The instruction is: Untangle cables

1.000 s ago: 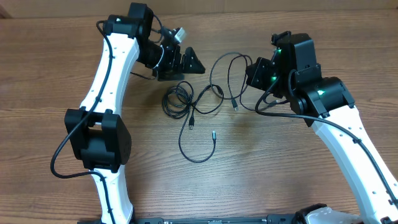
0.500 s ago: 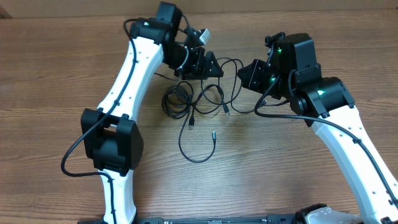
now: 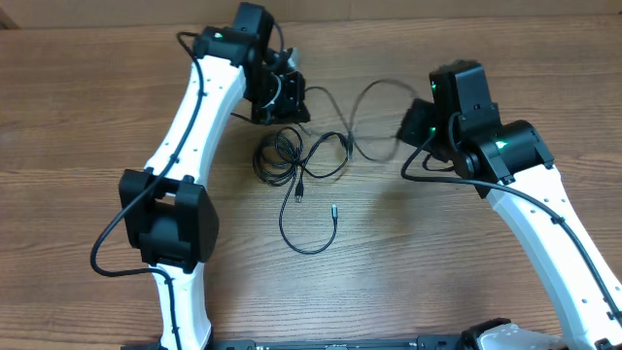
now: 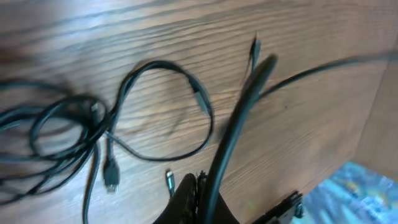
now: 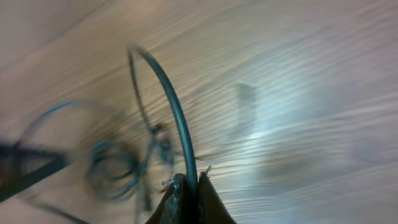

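Several cables sprawled left-right, left tool clenched on one, right tool clenched on one.

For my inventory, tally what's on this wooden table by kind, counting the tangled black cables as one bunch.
Robot arms: 2 (left arm, right arm)
Cable bunch: 1
Total: 3

The right fingers pinch a cable arching above the table (blurred).
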{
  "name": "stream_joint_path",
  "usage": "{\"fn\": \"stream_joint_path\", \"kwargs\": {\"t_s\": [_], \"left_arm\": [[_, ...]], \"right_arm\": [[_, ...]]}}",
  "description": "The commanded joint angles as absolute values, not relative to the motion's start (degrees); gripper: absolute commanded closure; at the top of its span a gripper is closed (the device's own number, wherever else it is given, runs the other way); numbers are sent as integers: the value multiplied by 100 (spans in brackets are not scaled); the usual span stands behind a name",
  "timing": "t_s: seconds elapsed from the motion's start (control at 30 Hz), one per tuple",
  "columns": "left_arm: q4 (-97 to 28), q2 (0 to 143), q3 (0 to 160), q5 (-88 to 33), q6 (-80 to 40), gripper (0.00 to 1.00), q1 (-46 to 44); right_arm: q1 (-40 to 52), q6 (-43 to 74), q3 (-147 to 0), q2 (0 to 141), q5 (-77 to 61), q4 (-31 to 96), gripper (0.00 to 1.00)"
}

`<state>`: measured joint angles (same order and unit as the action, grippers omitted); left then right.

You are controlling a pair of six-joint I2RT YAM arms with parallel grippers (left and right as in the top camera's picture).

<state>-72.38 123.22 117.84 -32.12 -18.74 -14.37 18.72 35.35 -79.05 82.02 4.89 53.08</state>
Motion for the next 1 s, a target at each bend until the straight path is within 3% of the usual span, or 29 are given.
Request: {"fn": "stream_joint_path", "kwargs": {"t_s": [0.0, 0.07, 0.13, 0.23, 0.27, 0.53, 0.7, 0.97], "left_arm": [[-7356, 12245, 11865, -2965, -2082, 93, -1138], [-7408, 12245, 11865, -2995, -2078, 88, -1114], [-7446, 12245, 11865, -2993, -2056, 73, -1116], [-7485, 12245, 11865, -2991, -1909, 8, -1162], [-7498, 12245, 11865, -2987, -1833, 0, -1177], [-7629, 12245, 11865, -2936, -1625, 0, -1284], [-7714, 12245, 11865, -2934, -1481, 0, -1282], [-7732, 12245, 11865, -2783, -1455, 0, -1288]], "right_arm": [[1645, 3968, -8012, 8138, 2117, 5389, 96], [1522, 4001, -8012, 8138, 2117, 5343, 96], [1376, 4097, -8012, 8138, 2086, 5245, 96], [1208, 4091, -8014, 8136, 2032, 4995, 96], [1170, 4086, -8014, 8138, 2032, 4917, 96], [832, 3977, -8014, 8136, 2132, 3911, 96], [493, 3148, -8075, 8136, 2141, 2917, 96], [-642, 2512, -9380, 8138, 2126, 2574, 96]]}}
